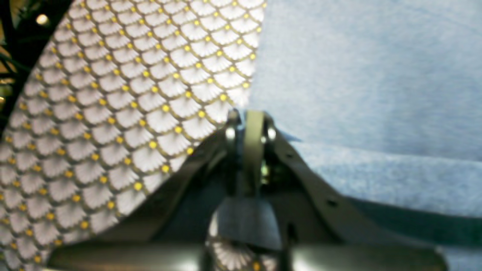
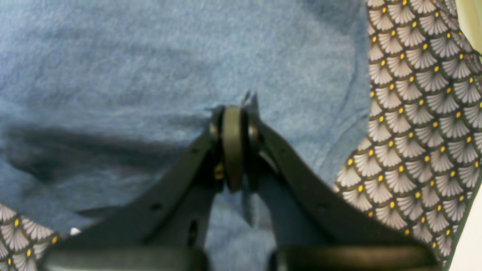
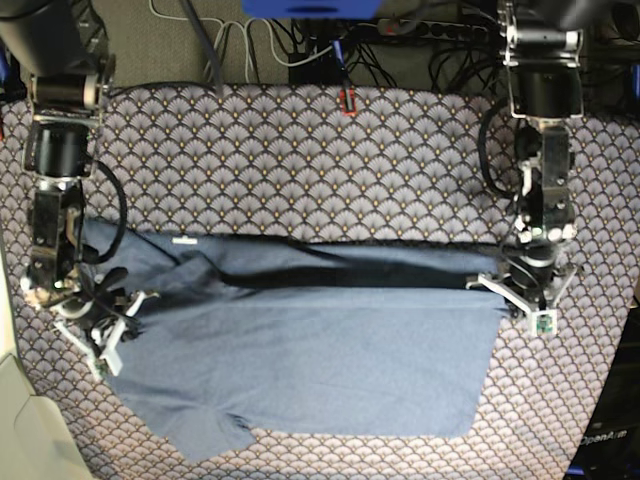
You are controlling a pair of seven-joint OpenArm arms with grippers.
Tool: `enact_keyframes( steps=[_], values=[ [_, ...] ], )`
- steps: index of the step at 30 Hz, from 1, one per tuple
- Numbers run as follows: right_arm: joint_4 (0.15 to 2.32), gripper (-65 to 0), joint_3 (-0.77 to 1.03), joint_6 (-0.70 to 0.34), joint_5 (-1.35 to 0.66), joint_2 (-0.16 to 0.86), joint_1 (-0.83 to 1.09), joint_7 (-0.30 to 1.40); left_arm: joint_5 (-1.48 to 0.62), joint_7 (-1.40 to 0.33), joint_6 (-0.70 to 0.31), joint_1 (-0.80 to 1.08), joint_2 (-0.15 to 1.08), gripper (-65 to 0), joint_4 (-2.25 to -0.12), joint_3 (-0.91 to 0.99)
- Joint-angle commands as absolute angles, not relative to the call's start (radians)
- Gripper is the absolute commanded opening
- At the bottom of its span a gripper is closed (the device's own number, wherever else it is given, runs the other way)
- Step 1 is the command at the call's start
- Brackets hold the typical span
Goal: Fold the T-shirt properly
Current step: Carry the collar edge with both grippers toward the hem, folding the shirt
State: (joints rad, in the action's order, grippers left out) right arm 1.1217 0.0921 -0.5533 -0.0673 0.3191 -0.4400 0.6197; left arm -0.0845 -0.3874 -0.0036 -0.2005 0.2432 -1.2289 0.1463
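The slate-blue T-shirt (image 3: pixel 320 360) lies spread over the near half of the table, plain side up, with a long fold and a dark shadow along its far edge. My left gripper (image 3: pixel 515 290) is at the shirt's right end, shut on its edge. In the left wrist view, the left gripper (image 1: pixel 250 114) has its jaws closed on T-shirt (image 1: pixel 357 75) cloth. My right gripper (image 3: pixel 105 320) is at the shirt's left end. In the right wrist view, the right gripper (image 2: pixel 233 109) is pinched shut on a tuft of T-shirt (image 2: pixel 113 56) fabric.
A scallop-patterned tablecloth (image 3: pixel 300 160) covers the table and shows beside the shirt as tablecloth (image 1: pixel 113 113) and tablecloth (image 2: pixel 421 113). Cables (image 3: pixel 300 40) run beyond the far edge. A small red item (image 3: pixel 346 101) sits at the far middle. A white surface (image 3: pixel 15 430) borders the near left corner.
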Motion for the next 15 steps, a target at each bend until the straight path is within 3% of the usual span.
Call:
enact_keyframes(
  steps=[1,15],
  values=[
    [1.121,-65.0,0.087,-0.547,-0.076,0.338,-0.481,0.591,-0.071,-0.360,-0.002,-0.239,0.251,-64.1,-1.236,0.142],
    [1.032,-65.0,-0.022,-0.544,-0.074,0.358,-0.549,0.530,-0.054,-0.357,-0.002,-0.380,0.249,-64.1,-1.096,0.117]
  ],
)
